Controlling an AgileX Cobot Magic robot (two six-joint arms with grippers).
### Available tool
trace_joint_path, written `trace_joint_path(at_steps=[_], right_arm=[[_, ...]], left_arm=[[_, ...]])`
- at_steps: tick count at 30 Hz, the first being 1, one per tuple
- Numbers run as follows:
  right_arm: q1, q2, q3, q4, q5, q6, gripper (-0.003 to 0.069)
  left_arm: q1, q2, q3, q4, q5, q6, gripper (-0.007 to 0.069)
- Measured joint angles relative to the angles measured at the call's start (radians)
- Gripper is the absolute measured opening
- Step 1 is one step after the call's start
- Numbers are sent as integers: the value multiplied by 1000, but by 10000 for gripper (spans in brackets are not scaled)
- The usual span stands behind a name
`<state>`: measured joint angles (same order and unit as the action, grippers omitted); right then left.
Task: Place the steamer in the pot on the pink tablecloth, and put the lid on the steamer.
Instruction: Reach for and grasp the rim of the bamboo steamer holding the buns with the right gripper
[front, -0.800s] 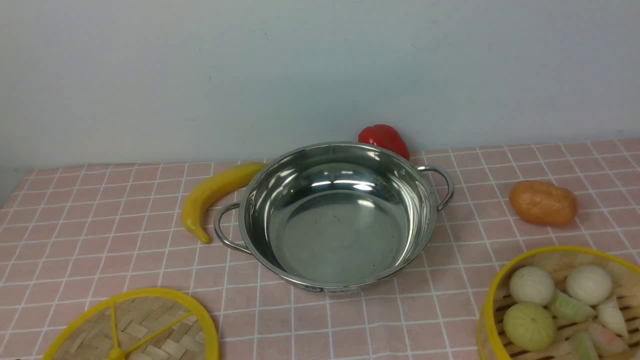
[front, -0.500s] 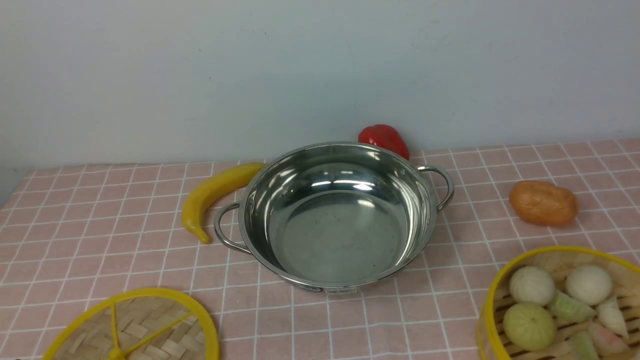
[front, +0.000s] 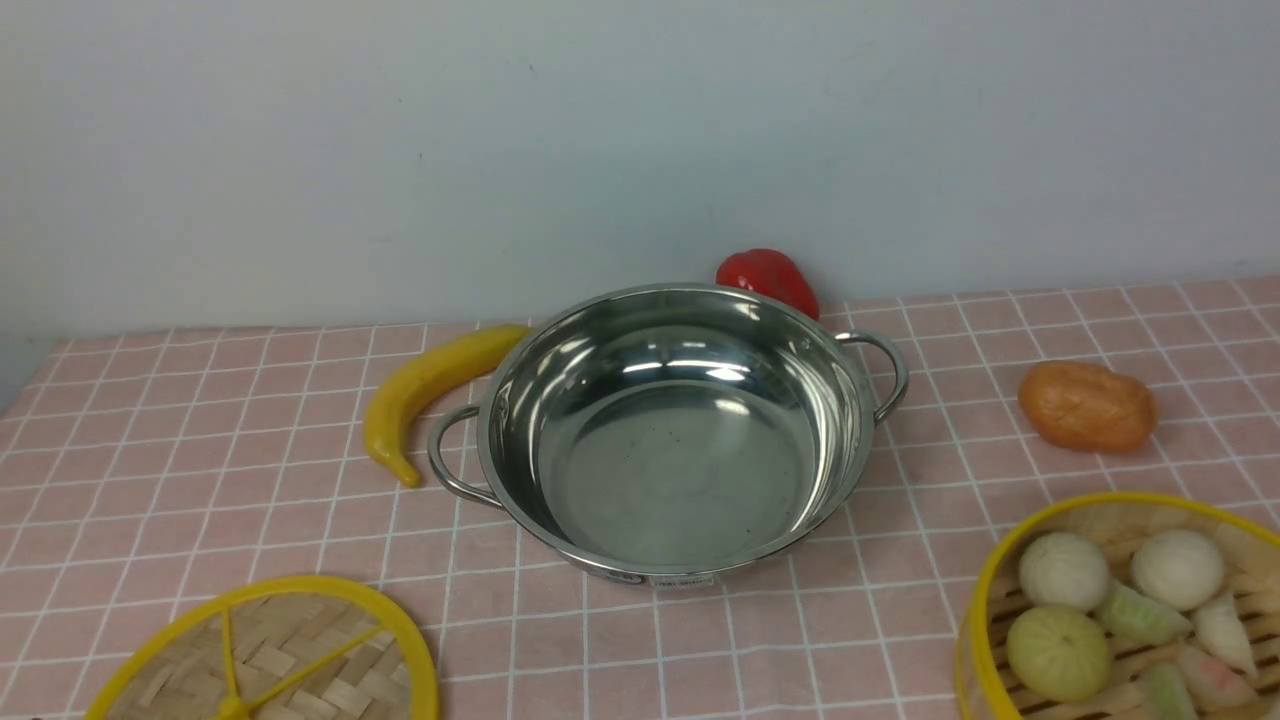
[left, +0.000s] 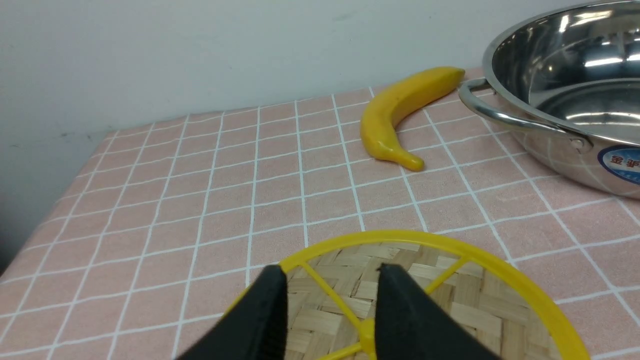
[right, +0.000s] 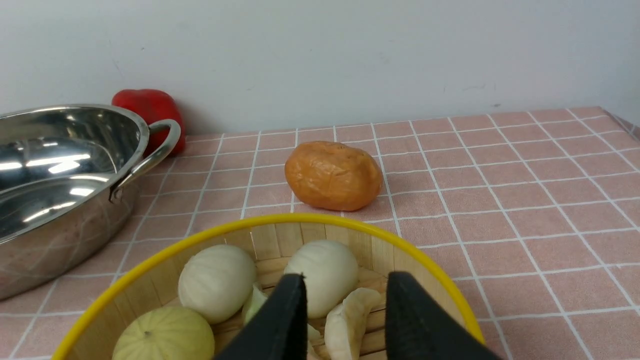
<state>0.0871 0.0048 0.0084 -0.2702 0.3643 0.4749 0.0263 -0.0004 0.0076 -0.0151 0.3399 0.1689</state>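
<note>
L gripper (left: 330, 274), R gripper (right: 345, 280) spread, empty. Yellow-rimmed steamer (front: 1100, 498) w/ buns (front: 1063, 570) 4 o'clock of pot (front: 680, 470); lid (front: 285, 640) 7, banana (front: 420, 390) 10, pepper (front: 768, 275) 1.

pot inside: the pot (front: 680, 480) holds nothing, open from above
pot left: banana (front: 425, 390) just beside the left handle, blocks that side
pot back: red pepper (front: 768, 277) right behind the rim, wall close
pot right: bare pink tablecloth (front: 960, 440) between the handle and orange potato-like toy (front: 1086, 405)
pot front: bare cloth lane between lid (front: 290, 650) and steamer (front: 1100, 500)
steamer inside: crowded with buns, rim free
</note>
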Motion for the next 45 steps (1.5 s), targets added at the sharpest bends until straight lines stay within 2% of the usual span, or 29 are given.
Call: trace_joint_path(at_steps=[17, 22, 27, 32, 38, 40, 45], right_arm=[[0, 0, -5, -12, -41, 11, 243], [0, -1, -147, 17, -99, 20, 243], [0, -3, -319, 103, -35, 20, 243], [0, -5, -460, 225, 136, 18, 243], [0, -5, -478, 397, 100, 18, 243], [0, -6, -478, 506, 51, 18, 243], [0, -6, -478, 604, 6, 18, 243]], left_arm=[[0, 0, 0, 0, 0, 0, 243], [0, 0, 0, 0, 0, 0, 243], [0, 0, 0, 0, 0, 0, 243], [0, 0, 0, 0, 0, 0, 243], [0, 0, 0, 0, 0, 0, 243], [0, 0, 0, 0, 0, 0, 243], [0, 0, 0, 0, 0, 0, 243]])
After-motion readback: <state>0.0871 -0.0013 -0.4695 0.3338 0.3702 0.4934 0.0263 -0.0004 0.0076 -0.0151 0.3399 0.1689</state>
